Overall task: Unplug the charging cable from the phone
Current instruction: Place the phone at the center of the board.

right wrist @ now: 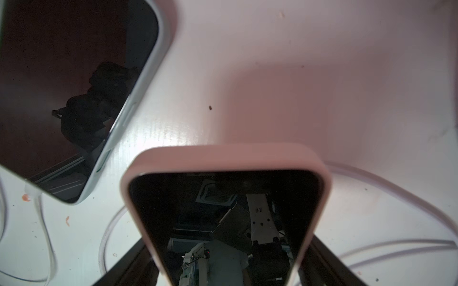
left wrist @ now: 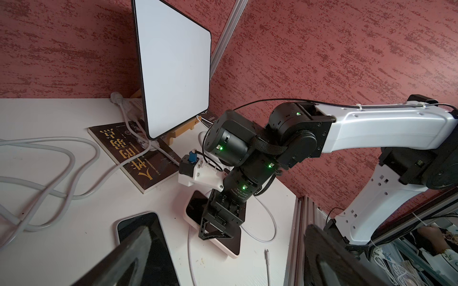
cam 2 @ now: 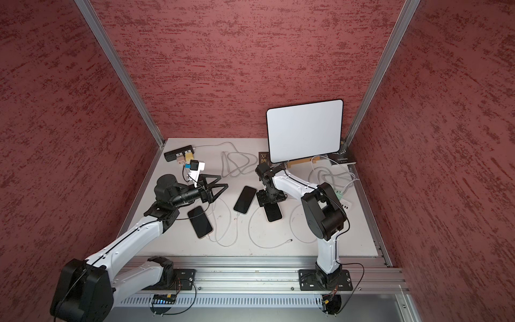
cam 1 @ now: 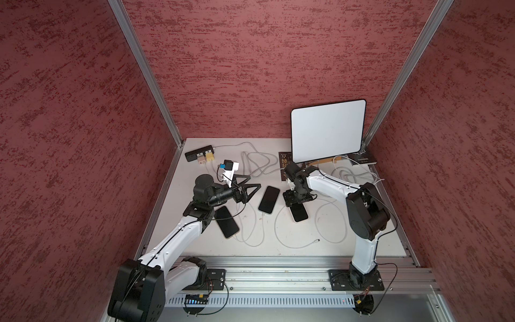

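The right gripper (cam 1: 297, 203) points down onto the far end of the pink phone (cam 1: 300, 214), which is held screen up with that end raised off the table (cam 1: 362, 245), right of centre. In the right wrist view its fingers (right wrist: 121, 268) sit against the case's two long sides, closed on it. The cable (cam 1: 295, 247) is out of this phone. Its plug lies bare on the table toward the front edge, apart from the phone's near end, and the white cord curves back past the phone. The left gripper (cam 1: 255, 181) hangs above the table with jaws wide and nothing between them, just beside the middle phone (cam 1: 269, 199). That phone and the left phone (cam 1: 227, 221) each meet other cords (cam 1: 252, 245) at the near end.
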Controlling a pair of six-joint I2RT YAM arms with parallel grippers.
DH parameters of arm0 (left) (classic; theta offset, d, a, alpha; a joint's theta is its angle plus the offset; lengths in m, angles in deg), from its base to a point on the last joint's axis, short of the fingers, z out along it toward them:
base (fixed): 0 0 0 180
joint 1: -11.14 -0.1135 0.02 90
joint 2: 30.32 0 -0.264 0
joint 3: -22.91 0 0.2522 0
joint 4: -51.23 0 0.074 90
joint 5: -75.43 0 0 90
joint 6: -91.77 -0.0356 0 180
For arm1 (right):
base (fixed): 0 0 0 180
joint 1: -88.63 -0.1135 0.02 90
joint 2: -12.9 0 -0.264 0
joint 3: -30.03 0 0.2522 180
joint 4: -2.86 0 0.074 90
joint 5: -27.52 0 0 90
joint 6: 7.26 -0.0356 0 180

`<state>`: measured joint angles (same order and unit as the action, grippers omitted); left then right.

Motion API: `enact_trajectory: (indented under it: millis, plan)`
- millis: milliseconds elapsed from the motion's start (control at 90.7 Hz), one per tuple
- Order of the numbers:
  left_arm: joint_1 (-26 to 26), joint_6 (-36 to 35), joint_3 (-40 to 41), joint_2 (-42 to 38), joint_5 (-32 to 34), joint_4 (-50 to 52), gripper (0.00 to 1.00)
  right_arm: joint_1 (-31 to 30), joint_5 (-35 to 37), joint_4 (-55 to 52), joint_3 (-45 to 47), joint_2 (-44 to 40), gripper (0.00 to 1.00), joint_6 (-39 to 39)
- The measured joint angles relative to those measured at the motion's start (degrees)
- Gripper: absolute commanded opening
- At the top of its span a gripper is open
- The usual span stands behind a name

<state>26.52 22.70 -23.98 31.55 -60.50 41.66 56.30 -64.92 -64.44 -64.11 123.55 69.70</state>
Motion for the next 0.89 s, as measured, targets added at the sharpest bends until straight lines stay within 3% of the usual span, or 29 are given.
enact_trajectory:
  millis: [540,893]
  plan:
    - [0.00,-0.85,-1.05,0.98,2.54,2.89,1.00,0.26,1.25,0.13,0.04,2.95,0.74,-0.07]
    - [0.13,-1.57,-1.64,1.16,4.44,5.09,1.00,0.26,1.25,0.46,0.17,3.04,0.93,-0.02]
